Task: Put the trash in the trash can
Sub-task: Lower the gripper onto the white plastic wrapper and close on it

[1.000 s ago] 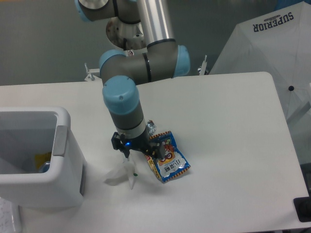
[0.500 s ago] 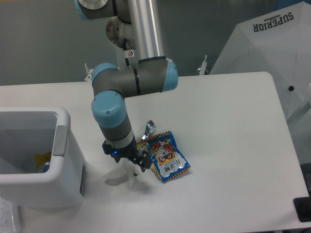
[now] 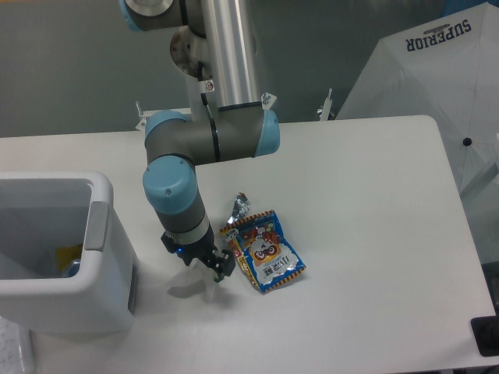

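Note:
My gripper [image 3: 196, 265] points straight down, low over the table, on the crumpled white paper wrapper [image 3: 185, 284]. Its fingers [image 3: 223, 266] look spread, so it appears open, with the wrapper's upper part hidden under it. The blue-red-yellow snack bag [image 3: 266, 253] lies flat just right of the gripper, almost touching it. A silver foil scrap [image 3: 242, 206] sits at the bag's upper left corner. The white trash can [image 3: 97, 234] stands at the left edge, its grey rim panel facing the gripper.
Some yellow and blue litter [image 3: 67, 260] shows inside the can. A white umbrella-like cover [image 3: 437, 86] rises beyond the table's far right corner. The table's right edge runs close to a dark object [image 3: 485, 335] at the bottom right.
The arm has swung left and down, carrying the gripper away from the snack bag and onto the white wrapper. The bag and foil scrap, half covered before, now show in full.

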